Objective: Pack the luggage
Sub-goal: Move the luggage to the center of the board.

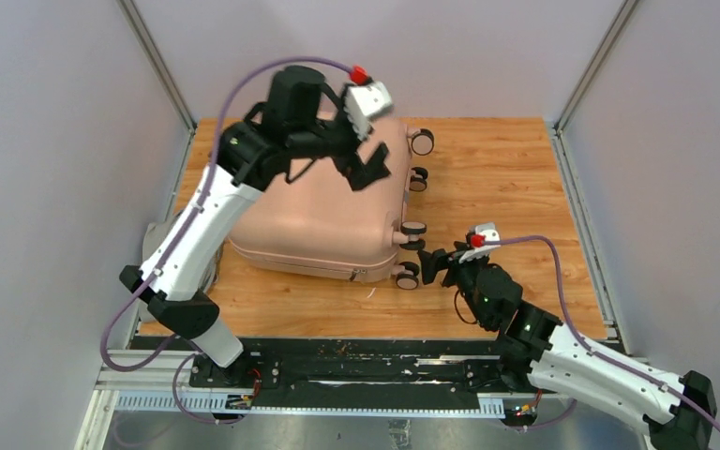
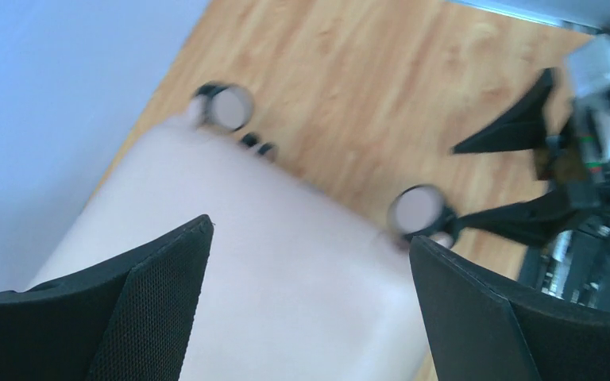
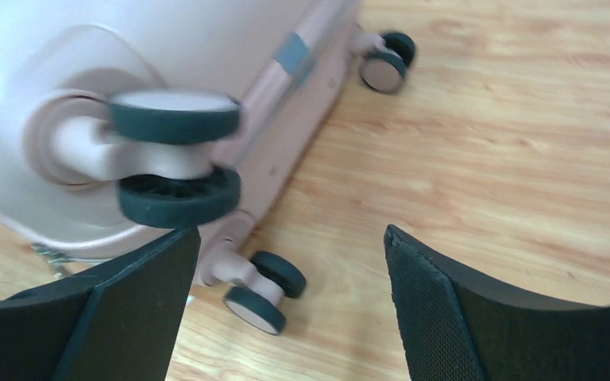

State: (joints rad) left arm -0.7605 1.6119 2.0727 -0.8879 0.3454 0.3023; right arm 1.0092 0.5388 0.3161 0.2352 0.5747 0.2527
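Observation:
The luggage is a large pale pink hard-shell suitcase lying flat and closed on the wooden table, with its wheels facing right. My left gripper hangs open above the shell's far right part, holding nothing. In the left wrist view the blurred pink shell fills the space below the spread left gripper. My right gripper stands open beside the near right corner wheels, gripping nothing. The right wrist view shows the luggage, a double wheel close on the left, and a lower wheel under the open right gripper.
The wooden table is bounded by grey walls with metal posts at the back corners. A black rail runs along the near edge between the arm bases. A small zipper pull trails on the wood at the suitcase's near edge.

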